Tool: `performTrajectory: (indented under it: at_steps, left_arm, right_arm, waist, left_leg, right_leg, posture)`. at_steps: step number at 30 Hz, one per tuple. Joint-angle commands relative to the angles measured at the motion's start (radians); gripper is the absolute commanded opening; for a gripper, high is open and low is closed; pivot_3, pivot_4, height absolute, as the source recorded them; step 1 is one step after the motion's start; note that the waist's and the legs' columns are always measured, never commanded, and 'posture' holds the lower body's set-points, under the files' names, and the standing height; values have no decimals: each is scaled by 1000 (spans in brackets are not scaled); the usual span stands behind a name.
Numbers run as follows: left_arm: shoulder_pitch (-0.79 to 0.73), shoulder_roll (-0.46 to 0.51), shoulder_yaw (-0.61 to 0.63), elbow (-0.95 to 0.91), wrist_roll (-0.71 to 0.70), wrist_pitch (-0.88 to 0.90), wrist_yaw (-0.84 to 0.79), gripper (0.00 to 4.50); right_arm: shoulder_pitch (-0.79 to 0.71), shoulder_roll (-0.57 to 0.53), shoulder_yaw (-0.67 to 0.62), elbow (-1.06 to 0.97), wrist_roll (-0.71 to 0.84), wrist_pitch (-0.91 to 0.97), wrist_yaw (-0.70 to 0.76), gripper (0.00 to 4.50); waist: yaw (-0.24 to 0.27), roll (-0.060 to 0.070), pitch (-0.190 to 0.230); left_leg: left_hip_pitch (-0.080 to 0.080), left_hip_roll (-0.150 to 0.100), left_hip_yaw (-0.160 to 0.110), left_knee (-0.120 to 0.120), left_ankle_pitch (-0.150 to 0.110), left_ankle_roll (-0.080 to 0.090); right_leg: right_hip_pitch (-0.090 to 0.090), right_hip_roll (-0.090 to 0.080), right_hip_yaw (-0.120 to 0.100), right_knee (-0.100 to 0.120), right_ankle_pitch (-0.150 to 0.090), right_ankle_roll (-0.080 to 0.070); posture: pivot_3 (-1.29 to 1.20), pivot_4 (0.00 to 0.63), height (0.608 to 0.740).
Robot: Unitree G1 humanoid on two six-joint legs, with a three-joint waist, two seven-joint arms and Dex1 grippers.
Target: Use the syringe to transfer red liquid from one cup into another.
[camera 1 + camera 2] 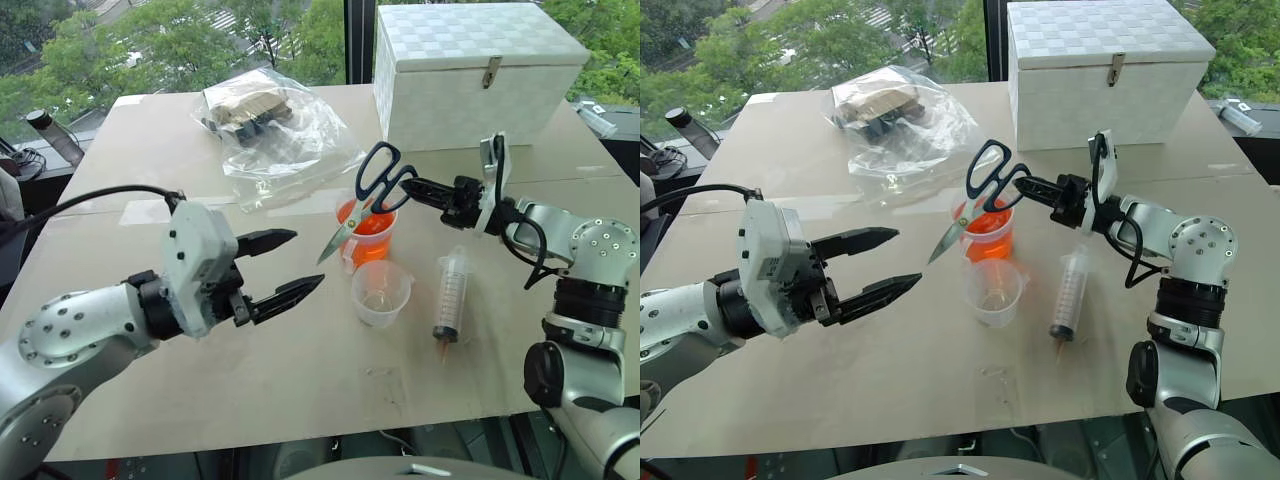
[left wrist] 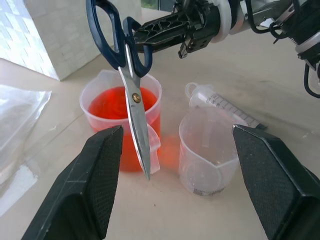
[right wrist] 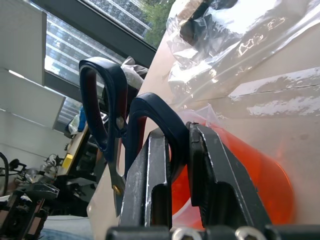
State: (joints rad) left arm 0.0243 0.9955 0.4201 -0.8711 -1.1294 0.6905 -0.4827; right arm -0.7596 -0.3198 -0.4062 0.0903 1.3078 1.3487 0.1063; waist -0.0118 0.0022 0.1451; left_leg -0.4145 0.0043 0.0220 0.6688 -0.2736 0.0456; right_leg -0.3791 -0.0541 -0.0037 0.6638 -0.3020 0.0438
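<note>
The syringe [image 1: 452,295] lies flat on the table, just right of the shorter colourless cup [image 1: 380,295], nozzle toward me. Behind that cup stands the taller cup [image 1: 375,248] with the red liquid [image 2: 107,105] in it. My right gripper [image 1: 408,186] is shut on one handle loop of black-handled scissors [image 1: 375,185], which hang in the air over the red cup, blades slanting down to the left. My left gripper [image 1: 308,258] is open and empty, hovering left of both cups and pointing at them.
A white checkered box [image 1: 470,75] stands at the back right of the table [image 1: 300,370]. A crumpled clear plastic bag [image 1: 270,130] with dark items lies at the back centre. A dark bottle [image 1: 50,135] sits off the far left edge.
</note>
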Motion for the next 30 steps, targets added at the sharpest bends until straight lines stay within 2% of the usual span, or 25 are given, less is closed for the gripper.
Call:
performTrajectory:
  at_steps: [1, 4, 8, 12, 15, 19, 20, 23, 27, 28, 30]
  left_arm:
    - [-68, -12, -20, 10, -43, -12, 27, 3506]
    - [-153, -28, -77, 25, -53, -5, 54, 3506]
    - [-306, -80, -205, 58, -35, 14, 107, 3506]
    - [-423, -144, -313, 95, 9, 26, 103, 3506]
    - [-501, -191, -385, 150, 70, 29, 75, 3506]
    - [-559, -232, -451, 204, 140, 27, 18, 3506]
    - [-567, -239, -463, 212, 156, 28, 5, 3506]
    - [-576, -257, -475, 229, 199, 23, -25, 3506]
    - [-570, -257, -451, 235, 227, 27, -58, 3506]
    - [-568, -255, -447, 235, 231, 29, -64, 3506]
    - [-552, -232, -425, 229, 237, 35, -84, 3506]
  right_arm:
    - [-56, -58, -115, 38, 107, -49, -38, 48]
    - [-93, -149, -188, 142, 176, -53, -75, 48]
    - [-83, -315, -252, 266, 150, -55, -80, 48]
    - [-32, -453, -271, 385, 35, -92, -76, 48]
    - [16, -536, -259, 498, -107, -161, -100, 48]
    - [69, -553, -238, 561, -228, -156, -141, 48]
    - [82, -548, -232, 555, -255, -164, -141, 1042]
    - [113, -533, -228, 521, -324, -216, -121, 2275]
    - [178, -584, -172, 400, -400, -258, 41, 4180]
    - [188, -597, -155, 379, -416, -259, 78, 4448]
    - [233, -655, -76, 226, -408, -202, 201, 4448]
  waist:
    - [2, 0, 0]
    - [3, -1, 1]
    - [11, -3, 2]
    - [9, -4, 2]
    - [11, -4, 2]
    - [2, -4, 2]
    - [0, -4, 2]
    - [-3, -4, 3]
    - [2, -4, 3]
    - [3, -4, 3]
    - [6, -3, 3]
  left_leg:
    - [0, 0, 0, 0, 0, 0]
    - [0, 0, 0, 0, 0, 0]
    - [-1, 0, 1, 1, 0, 0]
    - [-1, 0, 2, 1, 0, 0]
    - [-1, 0, 3, 1, 0, 0]
    - [0, 0, 4, 1, 0, 0]
    - [0, 1, 4, 1, 0, 0]
    - [0, 1, 5, 1, 1, -1]
    - [0, 1, 5, 1, 1, -1]
    - [0, 1, 5, 1, 1, -1]
    - [0, 1, 5, 1, 1, -1]
  right_leg:
    - [0, 0, 0, 0, 0, 0]
    - [0, 0, 0, -1, 0, 0]
    - [1, 1, 0, -1, 0, 0]
    - [1, 4, 1, -1, 0, 0]
    - [1, 6, 2, -1, 0, 0]
    - [0, 7, 4, -1, 0, 1]
    - [0, 7, 5, -1, 0, 1]
    - [0, 8, 6, -1, 0, 1]
    - [0, 8, 6, -1, 0, 1]
    - [0, 8, 6, -1, 0, 1]
    - [0, 8, 6, -1, 0, 1]
  posture:
    - [0, 150, 740]
    - [0, 150, 740]
    - [0, 150, 740]
    - [0, 150, 740]
    - [0, 150, 740]
    - [0, 150, 740]
    - [0, 150, 740]
    - [0, 150, 740]
    - [0, 150, 740]
    - [0, 150, 740]
    - [0, 150, 740]
